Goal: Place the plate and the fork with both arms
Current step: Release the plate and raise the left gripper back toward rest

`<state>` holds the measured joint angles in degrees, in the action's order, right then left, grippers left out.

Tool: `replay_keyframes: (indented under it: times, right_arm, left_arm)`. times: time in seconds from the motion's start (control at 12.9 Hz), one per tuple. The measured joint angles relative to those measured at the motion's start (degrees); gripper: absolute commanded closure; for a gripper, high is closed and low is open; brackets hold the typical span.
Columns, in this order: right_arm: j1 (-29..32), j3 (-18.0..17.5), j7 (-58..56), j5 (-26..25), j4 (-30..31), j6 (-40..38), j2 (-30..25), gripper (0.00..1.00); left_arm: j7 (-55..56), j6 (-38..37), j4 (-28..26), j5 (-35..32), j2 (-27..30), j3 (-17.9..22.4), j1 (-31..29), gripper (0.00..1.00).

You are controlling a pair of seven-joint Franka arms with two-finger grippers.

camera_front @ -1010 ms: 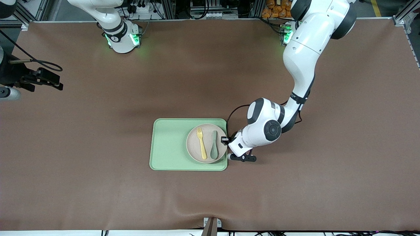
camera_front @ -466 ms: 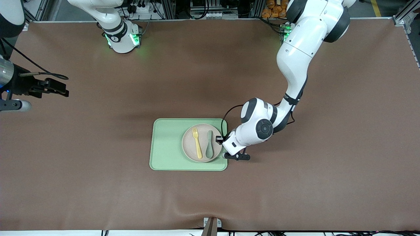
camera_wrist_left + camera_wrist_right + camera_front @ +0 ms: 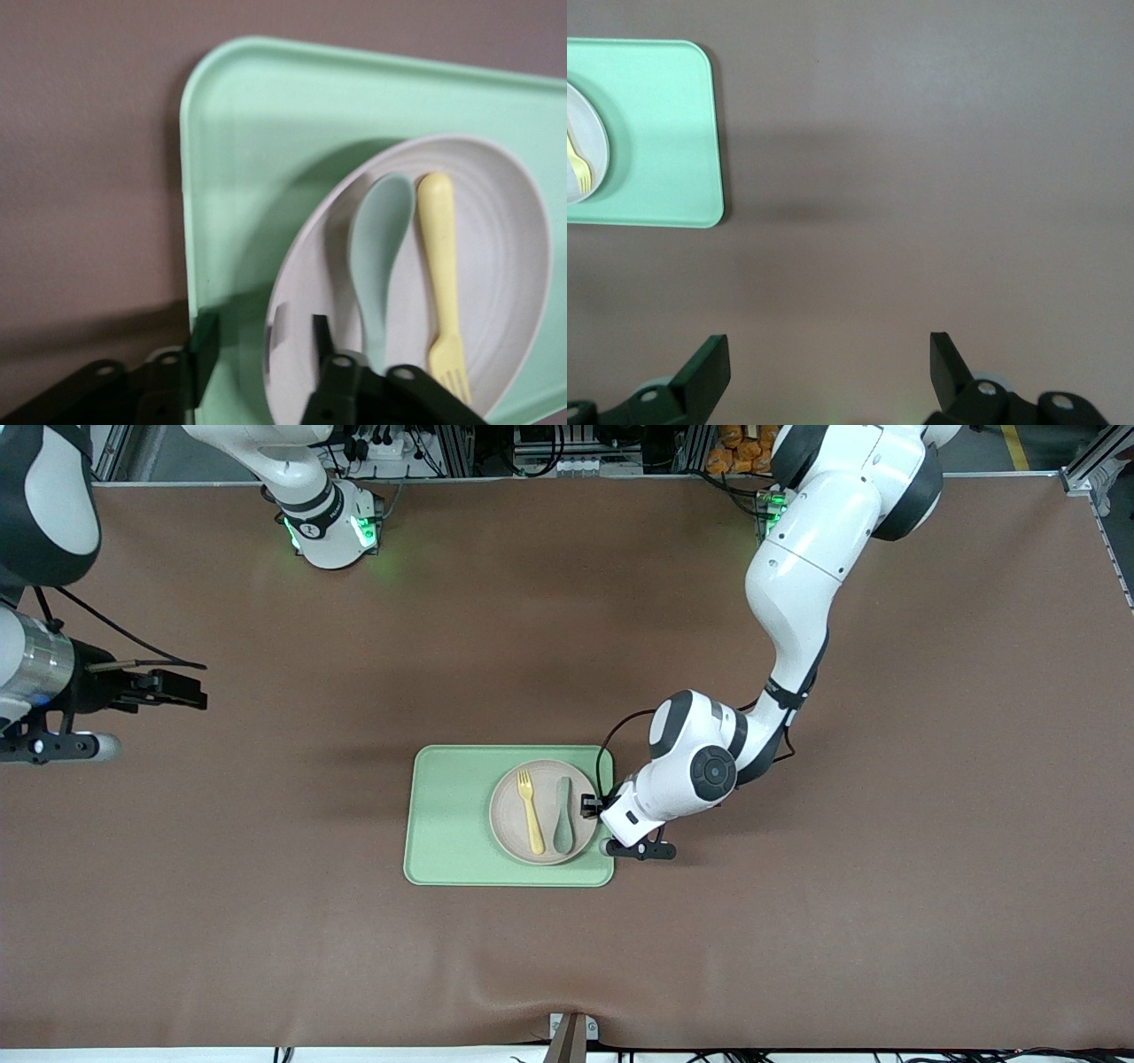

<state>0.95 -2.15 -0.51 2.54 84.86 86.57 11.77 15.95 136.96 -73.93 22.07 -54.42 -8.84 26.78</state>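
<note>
The off-white plate lies on the light green tray, toward the left arm's end of it. The pale yellow fork lies in the plate beside a muted green spoon. My left gripper is low at the plate's edge. In the left wrist view its jaws stand open astride the plate's rim, one finger inside the plate, one over the tray. The fork and spoon show there. My right gripper is open and empty over bare table at the right arm's end.
The brown table mat surrounds the tray. The right wrist view shows the open right gripper over bare mat, with the tray, plate edge and fork off at its edge. A bracket sits at the table's front edge.
The plate, with fork and spoon, has shifted on the tray toward the right arm's end, with the left gripper moving along. The right gripper has moved nearer the front camera and inward.
</note>
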Motion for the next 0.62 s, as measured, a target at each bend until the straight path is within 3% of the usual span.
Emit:
replay_keyframes:
  times: [0.31, 0.62]
  right_arm:
    - [-2.74, -0.48, 0.02, 0.41, 0.03, 5.06, 1.71, 0.0]
    - [-6.17, -0.59, 0.31, 0.48, 0.09, 9.96, 4.32, 0.0]
  left_arm:
    - [1.76, -6.7, 2.23, -0.4, 6.29, 1.63, -1.09, 0.0]
    - [2.09, -23.41, 2.14, -2.62, 18.86, 3.48, -7.12, 0.0]
